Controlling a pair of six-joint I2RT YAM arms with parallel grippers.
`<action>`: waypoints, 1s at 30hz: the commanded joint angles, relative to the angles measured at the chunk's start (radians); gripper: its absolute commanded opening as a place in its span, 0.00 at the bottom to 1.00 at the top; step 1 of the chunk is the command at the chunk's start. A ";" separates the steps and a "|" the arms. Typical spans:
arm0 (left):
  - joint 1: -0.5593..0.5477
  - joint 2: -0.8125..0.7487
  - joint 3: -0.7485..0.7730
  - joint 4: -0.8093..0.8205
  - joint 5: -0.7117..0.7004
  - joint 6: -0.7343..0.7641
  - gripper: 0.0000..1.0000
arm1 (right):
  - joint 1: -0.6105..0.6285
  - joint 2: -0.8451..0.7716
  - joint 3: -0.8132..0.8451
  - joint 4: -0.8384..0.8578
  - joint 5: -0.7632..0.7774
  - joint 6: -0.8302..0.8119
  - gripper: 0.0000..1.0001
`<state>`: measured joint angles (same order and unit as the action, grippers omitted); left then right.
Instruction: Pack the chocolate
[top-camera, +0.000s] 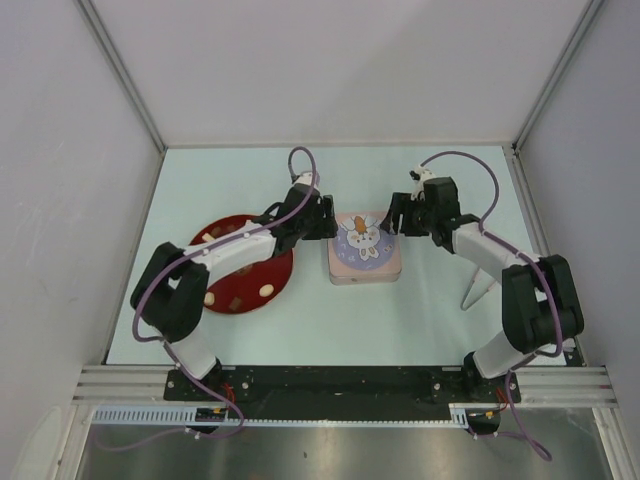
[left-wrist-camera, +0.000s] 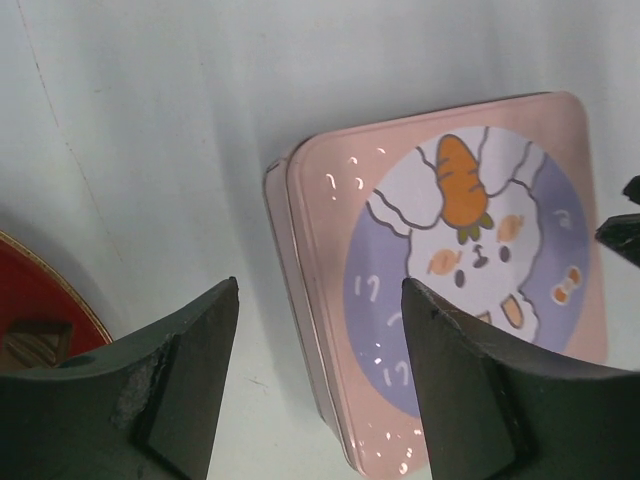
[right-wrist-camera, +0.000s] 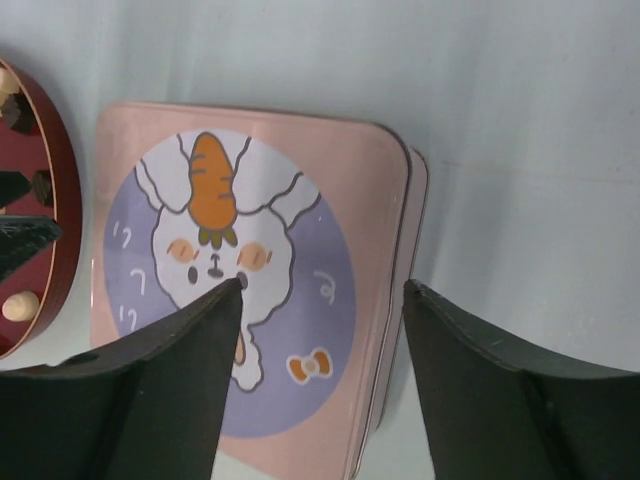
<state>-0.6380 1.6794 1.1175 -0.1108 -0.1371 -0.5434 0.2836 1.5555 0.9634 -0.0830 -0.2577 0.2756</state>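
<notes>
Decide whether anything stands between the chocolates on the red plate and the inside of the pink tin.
Yes. The bunny-print lid sits closed on the pink tin, covering its whole opening. The chocolates lie on the red plate to its left. The left tool and right tool hover open over the tin's side edges.

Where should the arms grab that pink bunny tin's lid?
Probably the lid's rim at its left and right edges, the left end effector and right end effector each coming from above its own side: the tin lies flat and closed.
</notes>
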 joint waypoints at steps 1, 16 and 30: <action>0.006 0.068 0.105 -0.006 -0.047 0.051 0.70 | -0.021 0.083 0.081 0.074 -0.002 0.014 0.66; 0.046 0.262 0.194 -0.041 -0.047 0.036 0.51 | -0.067 0.281 0.146 0.137 -0.063 0.025 0.40; 0.041 0.260 0.091 -0.205 -0.077 0.014 0.39 | -0.034 0.272 0.146 0.011 0.005 -0.019 0.36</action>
<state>-0.6018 1.9106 1.2900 -0.1001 -0.1440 -0.5510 0.2264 1.8233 1.1072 0.0364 -0.3103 0.2989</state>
